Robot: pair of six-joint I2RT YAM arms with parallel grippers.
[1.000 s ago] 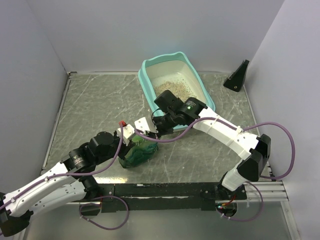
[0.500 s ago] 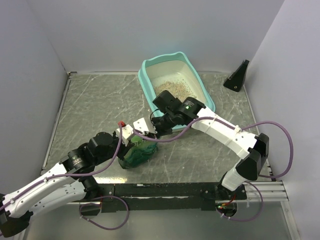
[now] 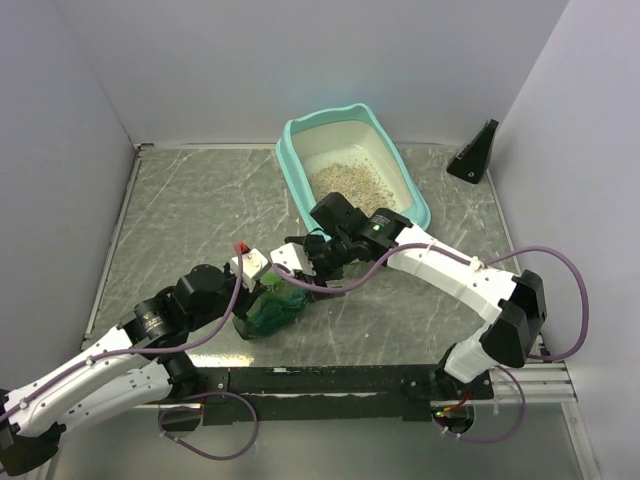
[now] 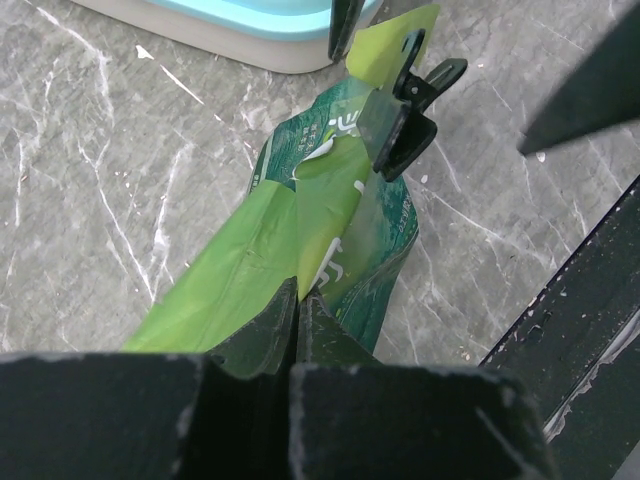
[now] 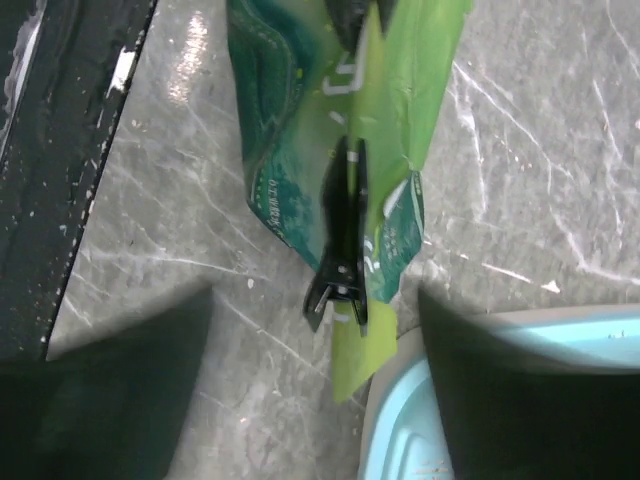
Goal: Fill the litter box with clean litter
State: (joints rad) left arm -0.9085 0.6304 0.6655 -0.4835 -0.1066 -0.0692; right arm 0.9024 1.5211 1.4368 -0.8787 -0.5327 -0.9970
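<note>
Left gripper (image 4: 298, 300) jaws clamped on green bag (image 4: 330, 230) top edge. Right gripper (image 5: 318, 350) jaws apart, straddling black binder clip (image 5: 340, 250), apparently not touching. Litter box (image 3: 289, 160) just beyond right jaws, holding clean litter (image 3: 348, 180).

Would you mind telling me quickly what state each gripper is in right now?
Left gripper: closed, pinching the top edge of the green bag.
Right gripper: open, jaws either side of the black clip, not gripping it.
</note>
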